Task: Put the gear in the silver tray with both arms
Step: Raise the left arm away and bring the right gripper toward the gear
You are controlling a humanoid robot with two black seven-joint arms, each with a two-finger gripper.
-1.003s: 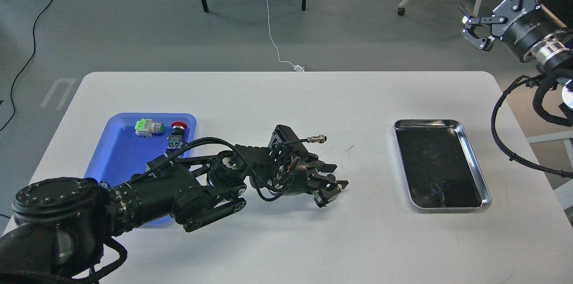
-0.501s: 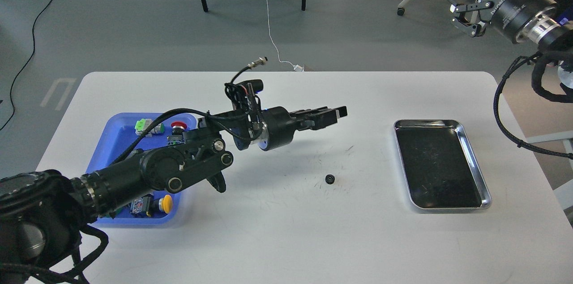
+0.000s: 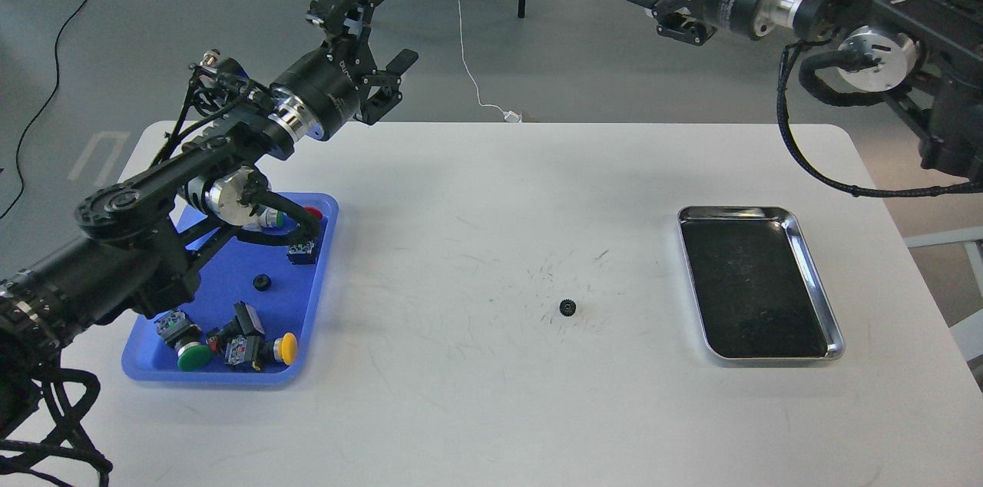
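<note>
Since the earlier frames, the left gripper has risen off the table and swung toward 10 o'clock, fingers spread with nothing between them; the right gripper has shifted left at 1 o'clock, and it is open. A small black toothed gear lies alone on the table, just past centre toward 3 o'clock. At 3 o'clock sits the silver tray, shiny-rimmed with a dark reflective bottom, holding nothing. At 9 o'clock the blue tray holds coloured push-buttons and another small gear.
</note>
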